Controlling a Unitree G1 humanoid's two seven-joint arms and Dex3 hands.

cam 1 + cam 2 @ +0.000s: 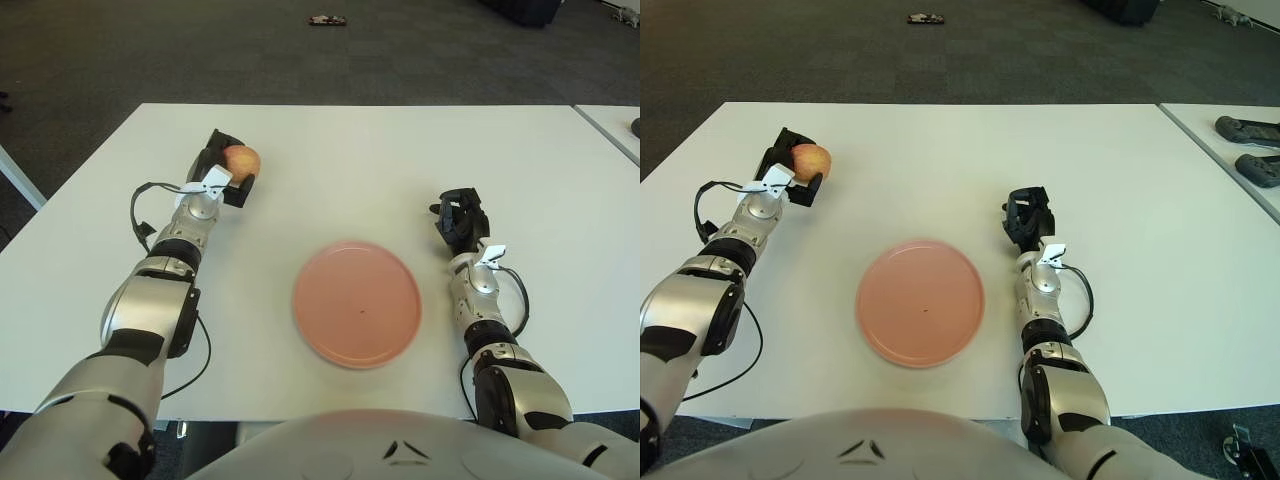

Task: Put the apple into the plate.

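A red-yellow apple (pixel 242 160) is in my left hand (pixel 226 172), whose dark fingers are shut around it at the far left of the white table (pixel 400 150). Whether the apple touches the table I cannot tell. The pink plate (pixel 356 303) lies empty at the table's near middle, well to the right of and nearer than the apple. My right hand (pixel 460 220) shows just right of the plate's far edge, fingers relaxed and holding nothing.
A second table (pixel 1240 150) stands at the right with two black devices (pixel 1245 130) on it. A small dark object (pixel 327 20) lies on the floor beyond the table. A black cable (pixel 140 215) loops beside my left forearm.
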